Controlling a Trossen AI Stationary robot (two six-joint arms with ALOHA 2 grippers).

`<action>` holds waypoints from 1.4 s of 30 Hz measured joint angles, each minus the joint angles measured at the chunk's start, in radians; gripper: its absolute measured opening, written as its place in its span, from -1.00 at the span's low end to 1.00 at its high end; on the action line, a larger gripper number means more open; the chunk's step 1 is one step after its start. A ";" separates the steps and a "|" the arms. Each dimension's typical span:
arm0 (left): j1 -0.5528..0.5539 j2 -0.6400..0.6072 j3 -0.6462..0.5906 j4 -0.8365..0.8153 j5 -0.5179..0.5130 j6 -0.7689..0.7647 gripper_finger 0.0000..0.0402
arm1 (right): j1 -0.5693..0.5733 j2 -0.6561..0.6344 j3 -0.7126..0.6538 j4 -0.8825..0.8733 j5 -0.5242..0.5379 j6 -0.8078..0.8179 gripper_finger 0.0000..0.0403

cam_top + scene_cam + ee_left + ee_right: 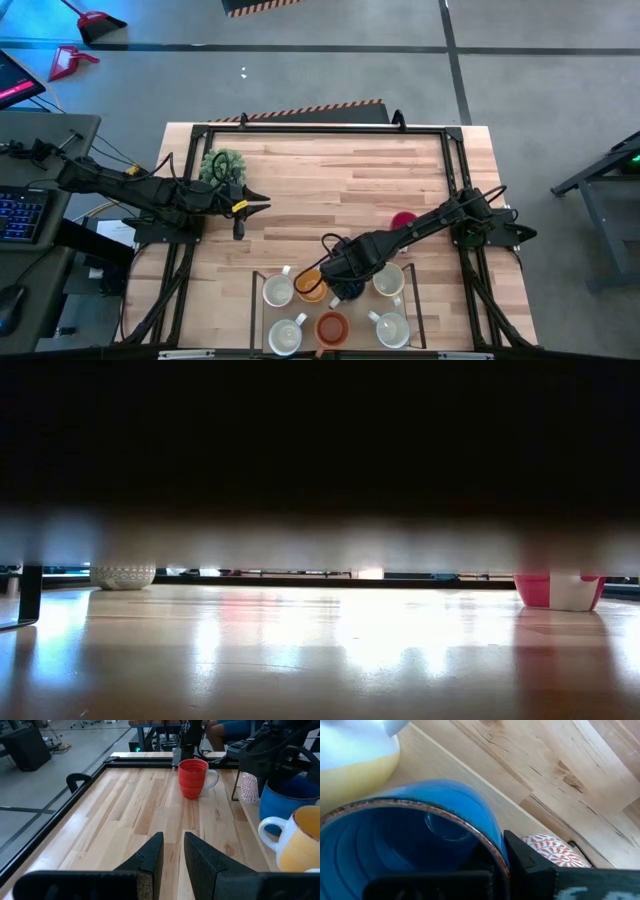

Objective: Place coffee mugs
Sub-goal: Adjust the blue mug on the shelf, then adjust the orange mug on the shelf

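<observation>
Several mugs stand in a dark-framed area (253,310) at the table's near middle: white mugs (278,291), an orange mug (332,327) and a cream mug (388,282). My right gripper (343,277) reaches down among them and is shut on a blue mug (420,840), next to a yellow-orange mug (300,840). A red mug (193,778) stands alone on its base farther toward the right. My left gripper (173,851) hovers over the table's left part, its fingers a little apart with nothing between them. My right gripper holds the blue mug by its rim (497,852), one finger inside the mug and one finger (530,865) outside against the wall. The fingers come from above, pointing down. Whether the mug's base rests on anything is hidden by my right arm and gripper.
A bushy green plant (222,165) in a white pot (122,576) stands at the far left, close to my left arm. A white thing with a red pattern (547,847) sits beside the blue mug. Bare wood (340,180) stretches across the table's far half.
</observation>
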 joint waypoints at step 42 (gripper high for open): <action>0.000 0.000 0.000 0.000 -0.017 0.009 -0.67 | -0.001 -0.002 0.285 -0.227 0.085 -0.134 -0.55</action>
